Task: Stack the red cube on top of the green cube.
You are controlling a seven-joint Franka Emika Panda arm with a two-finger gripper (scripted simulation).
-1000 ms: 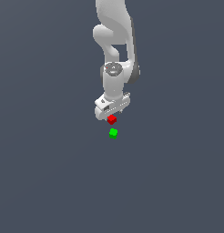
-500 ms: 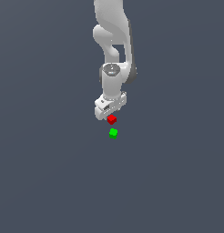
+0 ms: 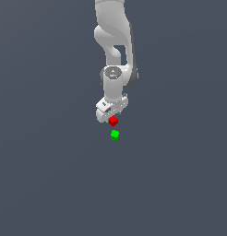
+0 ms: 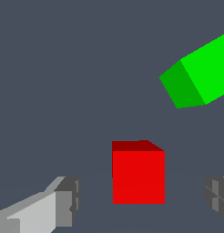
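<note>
Red cube between the spread fingers of the end effector, untouched, green cube nearby

Exterior view: distant, elevated, only lower arm seen. Wrist view: close, looking past fingertips. Shared: red cube, green cube.
</note>
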